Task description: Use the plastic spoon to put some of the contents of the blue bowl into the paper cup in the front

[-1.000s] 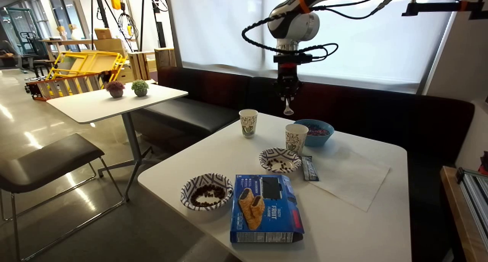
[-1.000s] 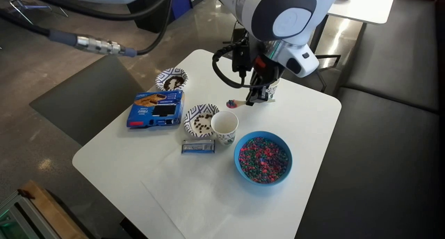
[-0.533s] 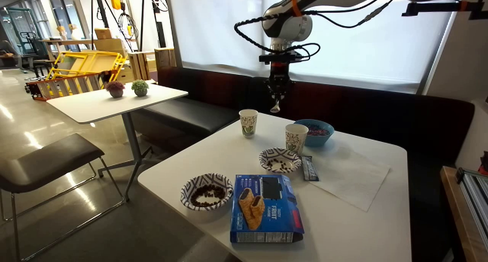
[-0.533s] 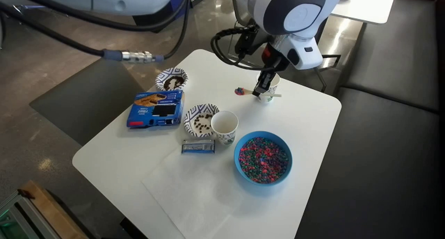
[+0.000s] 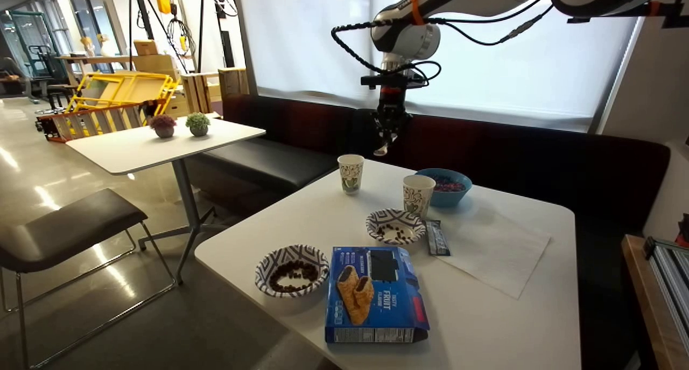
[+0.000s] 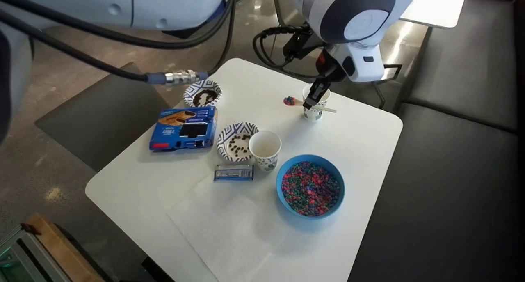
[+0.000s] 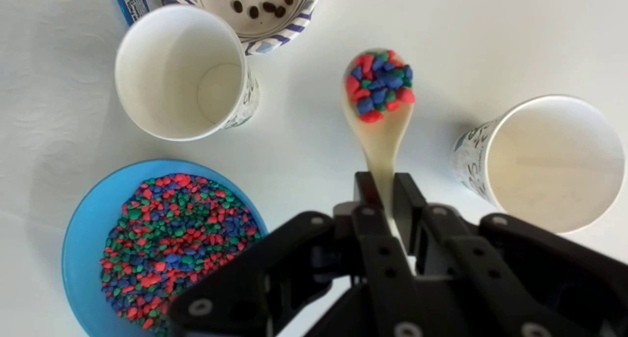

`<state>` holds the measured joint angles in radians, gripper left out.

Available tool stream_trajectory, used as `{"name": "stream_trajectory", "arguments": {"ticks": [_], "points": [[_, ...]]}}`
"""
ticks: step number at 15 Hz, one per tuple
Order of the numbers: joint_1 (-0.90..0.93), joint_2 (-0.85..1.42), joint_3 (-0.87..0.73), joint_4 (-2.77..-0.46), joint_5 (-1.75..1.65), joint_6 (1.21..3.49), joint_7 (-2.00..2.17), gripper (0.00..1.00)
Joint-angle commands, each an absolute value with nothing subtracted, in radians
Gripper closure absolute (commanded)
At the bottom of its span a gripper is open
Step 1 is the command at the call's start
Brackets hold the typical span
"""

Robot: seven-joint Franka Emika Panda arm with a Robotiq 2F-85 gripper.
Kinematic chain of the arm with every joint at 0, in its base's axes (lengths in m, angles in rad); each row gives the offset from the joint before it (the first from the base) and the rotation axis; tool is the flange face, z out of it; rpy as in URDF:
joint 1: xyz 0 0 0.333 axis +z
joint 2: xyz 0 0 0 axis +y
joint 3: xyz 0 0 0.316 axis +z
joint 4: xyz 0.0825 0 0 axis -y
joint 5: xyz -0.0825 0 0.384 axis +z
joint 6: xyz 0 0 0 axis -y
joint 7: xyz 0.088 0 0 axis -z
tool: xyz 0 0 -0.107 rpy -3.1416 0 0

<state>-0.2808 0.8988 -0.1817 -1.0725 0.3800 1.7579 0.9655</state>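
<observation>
Pinches a plastic spoon (image 7: 381, 141) heaped with colored gravel (image 7: 378, 88) between narrowed jaws; best carried level until above the likely target paper cup (image 7: 544, 160), then tipped slowly.

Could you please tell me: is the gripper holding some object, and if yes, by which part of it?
Yes. The gripper holds the plastic spoon by its handle; coloured granules lie in the scoop.
</observation>
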Motion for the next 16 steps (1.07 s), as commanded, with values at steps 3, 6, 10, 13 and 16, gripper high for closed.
{"name": "stream_trajectory", "arguments": {"ticks": [3, 6, 10, 13, 16], "points": [[-0.280, 0.899, -0.182, -1.073, 0.380, 1.758, 0.965, 0.97], [-0.276, 0.900, -0.170, -1.070, 0.400, 1.794, 0.975, 0.97], [-0.271, 0.926, -0.155, -1.042, 0.414, 1.813, 1.011, 0.97], [-0.282, 0.938, -0.135, -1.020, 0.447, 1.825, 1.050, 0.97], [-0.302, 0.971, -0.109, -0.967, 0.455, 1.848, 1.105, 0.97]]}}
